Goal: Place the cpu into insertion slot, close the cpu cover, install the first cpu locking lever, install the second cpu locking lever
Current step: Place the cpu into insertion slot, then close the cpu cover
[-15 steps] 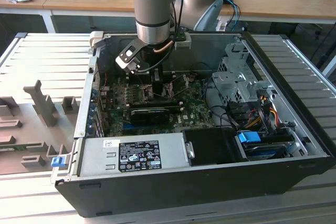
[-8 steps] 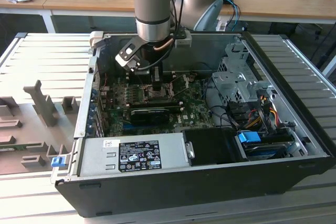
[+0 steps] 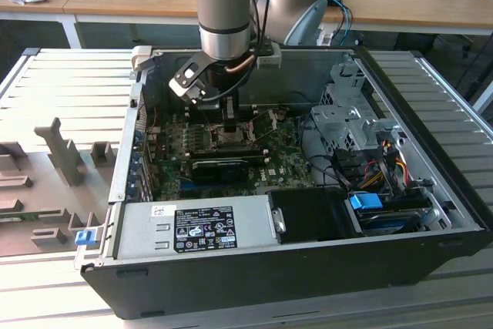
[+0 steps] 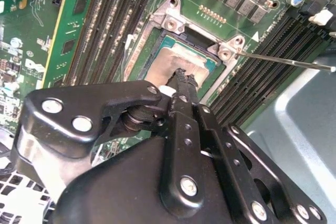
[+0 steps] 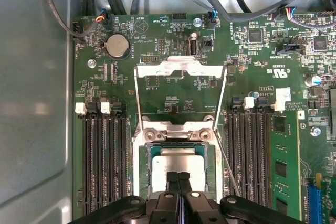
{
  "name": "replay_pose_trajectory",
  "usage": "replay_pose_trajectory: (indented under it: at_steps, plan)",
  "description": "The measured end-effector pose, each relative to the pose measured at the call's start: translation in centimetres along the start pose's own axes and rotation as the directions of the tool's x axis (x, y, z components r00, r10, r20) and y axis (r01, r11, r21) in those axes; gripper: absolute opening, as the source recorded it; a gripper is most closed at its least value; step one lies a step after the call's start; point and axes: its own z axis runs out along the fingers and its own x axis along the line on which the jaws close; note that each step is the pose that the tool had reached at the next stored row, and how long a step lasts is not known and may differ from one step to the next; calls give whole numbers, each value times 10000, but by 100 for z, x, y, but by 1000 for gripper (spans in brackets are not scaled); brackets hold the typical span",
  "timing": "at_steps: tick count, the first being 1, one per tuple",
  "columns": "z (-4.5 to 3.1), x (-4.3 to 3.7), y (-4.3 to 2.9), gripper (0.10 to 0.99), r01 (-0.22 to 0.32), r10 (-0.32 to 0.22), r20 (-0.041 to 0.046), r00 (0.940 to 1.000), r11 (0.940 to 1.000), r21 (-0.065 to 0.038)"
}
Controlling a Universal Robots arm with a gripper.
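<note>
While the arm (image 3: 223, 5) is standing almost straight down into the open computer case (image 3: 269, 283), its wrist is hanging over the motherboard (image 3: 289, 167), toward the case's far wall in the exterior view. The case is sitting on a ribbed grey tabletop (image 3: 69, 82).

The gripper (image 5: 178, 176) is reaching down onto the socket. Its fingers (image 4: 181, 85) are pressing together with no gap between them, holding nothing, and their tips are touching the top of the cpu (image 5: 163, 163).

The exterior view is giving the arm's upright stance. The second wrist view is giving the tip contact from the side. The first wrist view is giving the whole socket area from above.

The cpu is lying flat in the insertion slot with its dull metal top facing up and its edges running square to the memory slots (image 5: 105, 156) on either side. The cpu cover (image 5: 181, 68) is standing open, swung back off the socket from its hinge. Its long axis is running away from the cpu toward the coin cell (image 5: 117, 45) end of the board. A locking lever (image 4: 283, 61), a thin wire rod, is slanting away from the socket frame's side.
</note>
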Motion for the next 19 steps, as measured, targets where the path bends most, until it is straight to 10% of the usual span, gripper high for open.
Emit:
replay_pose_trajectory:
  at_steps: [19]
  plan:
    - [-21,-23,67,106,-5,5,-37,10000,10000,37]
